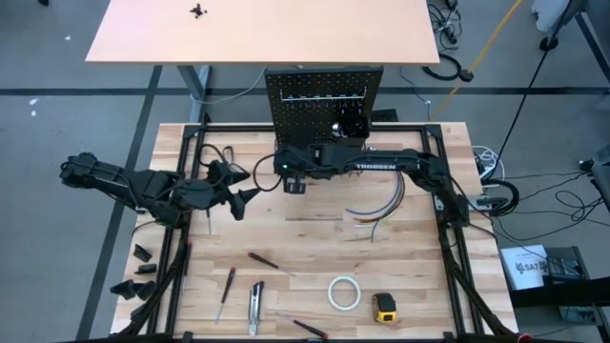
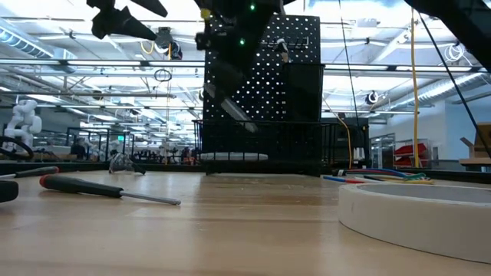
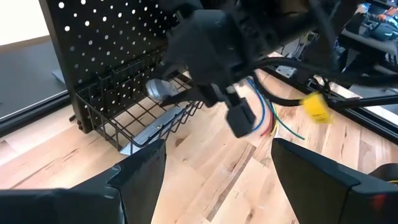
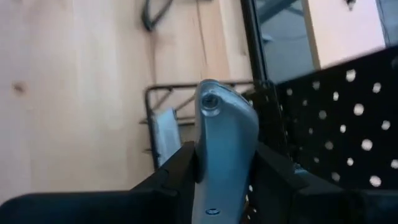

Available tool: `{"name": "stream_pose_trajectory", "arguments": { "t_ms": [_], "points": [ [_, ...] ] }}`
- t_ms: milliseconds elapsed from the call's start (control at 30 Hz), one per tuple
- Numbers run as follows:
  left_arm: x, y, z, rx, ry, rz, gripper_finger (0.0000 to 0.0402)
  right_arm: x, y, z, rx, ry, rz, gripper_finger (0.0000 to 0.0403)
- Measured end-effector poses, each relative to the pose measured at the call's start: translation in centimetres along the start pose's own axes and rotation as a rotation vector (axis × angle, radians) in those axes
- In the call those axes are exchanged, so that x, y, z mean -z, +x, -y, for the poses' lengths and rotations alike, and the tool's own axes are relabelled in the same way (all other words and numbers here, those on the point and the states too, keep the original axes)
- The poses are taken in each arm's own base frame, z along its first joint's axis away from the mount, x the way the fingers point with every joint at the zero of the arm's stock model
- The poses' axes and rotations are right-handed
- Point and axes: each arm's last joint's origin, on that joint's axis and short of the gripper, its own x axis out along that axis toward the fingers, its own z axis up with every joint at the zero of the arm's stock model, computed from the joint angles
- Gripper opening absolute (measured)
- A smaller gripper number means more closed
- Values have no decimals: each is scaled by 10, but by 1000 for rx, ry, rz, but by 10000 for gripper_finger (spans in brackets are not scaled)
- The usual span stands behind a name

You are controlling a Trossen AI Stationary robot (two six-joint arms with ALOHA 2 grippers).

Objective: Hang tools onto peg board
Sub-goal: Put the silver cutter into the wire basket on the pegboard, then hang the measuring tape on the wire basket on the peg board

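The right gripper (image 4: 225, 171) is clamped on one grey utility knife (image 4: 222, 149), holding it just above the wire basket (image 3: 134, 121) at the foot of the peg board (image 1: 324, 100). Inside that basket, below the gripper, lies one flat grey tool (image 4: 165, 137); what kind it is I cannot tell.

The left gripper (image 1: 250, 194) hovers beside the right one, on the side away from the coloured wires (image 1: 376, 205), its fingers spread wide and holding nothing.

On the desk (image 1: 419, 257), well in front of both grippers, lie three screwdrivers (image 1: 267, 260) (image 1: 225, 292) (image 1: 303, 326), one more utility knife (image 1: 255, 308), one white tape roll (image 1: 344, 292) and one yellow tape measure (image 1: 384, 307).
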Motion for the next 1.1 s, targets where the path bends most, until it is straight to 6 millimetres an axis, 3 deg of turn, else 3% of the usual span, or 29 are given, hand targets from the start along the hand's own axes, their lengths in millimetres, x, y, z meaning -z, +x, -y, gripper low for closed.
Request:
{"name": "stream_pose_trajectory", "arguments": {
  "t_ms": [600,667,900,1000,1100],
  "points": [
    [0,0,1,31,-26,-15,292,15,9,13,25,46,-125,114],
    [0,0,1,31,-24,-15,292,15,9,13,25,47,-126,140],
    [0,0,1,34,1,-18,292,15,9,13,31,110,-122,308],
    [0,0,1,34,19,-18,292,14,9,14,34,123,-109,338],
    [0,0,1,36,30,-19,292,9,4,13,36,127,-72,343]
  ]
}}
